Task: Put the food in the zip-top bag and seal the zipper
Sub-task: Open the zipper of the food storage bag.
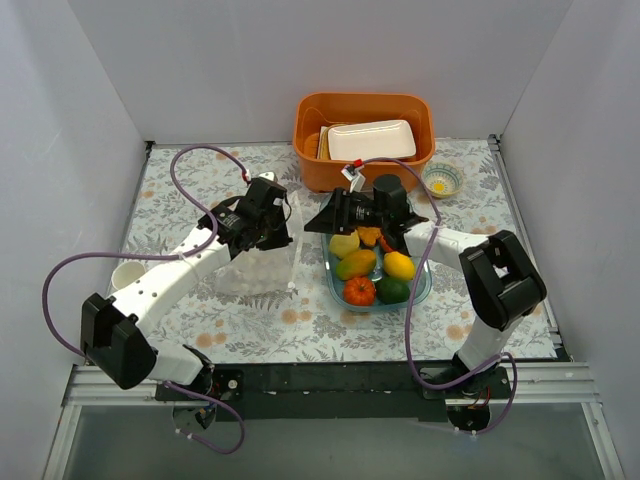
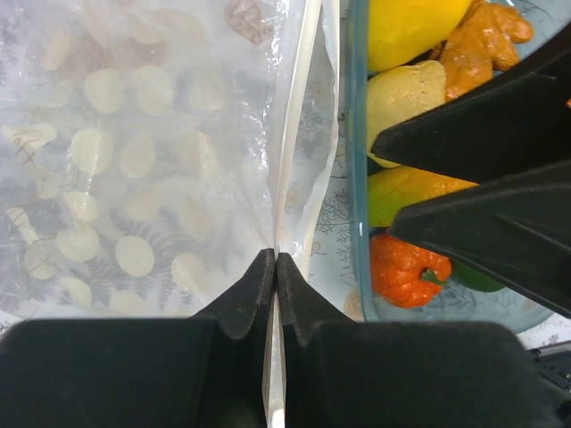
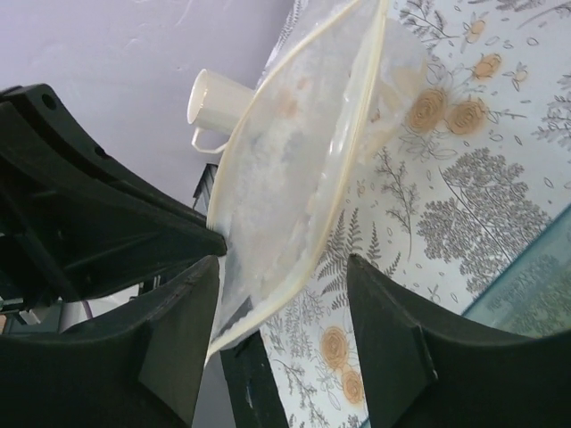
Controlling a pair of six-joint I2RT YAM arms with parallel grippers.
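Left fingers (image 2: 241,303) pinch shut on the zipper (image 2: 293,134), zip-top bag (image 2: 134,134) spread left of them; right fingers (image 3: 178,339) gape empty. Just right of the pinch, food (image 2: 406,89) sits in the blue dish (image 2: 355,178). I'd lift that mouth wider before loading.

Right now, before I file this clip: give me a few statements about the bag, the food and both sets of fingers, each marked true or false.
1. The left fingers are shut on the zipper of the zip-top bag. True.
2. The food is inside the bag. False: it lies in the blue dish.
3. The right fingers stand open. True.
4. The white tray lies on the table beside the bag. False: it sits in the orange bin at the far side.
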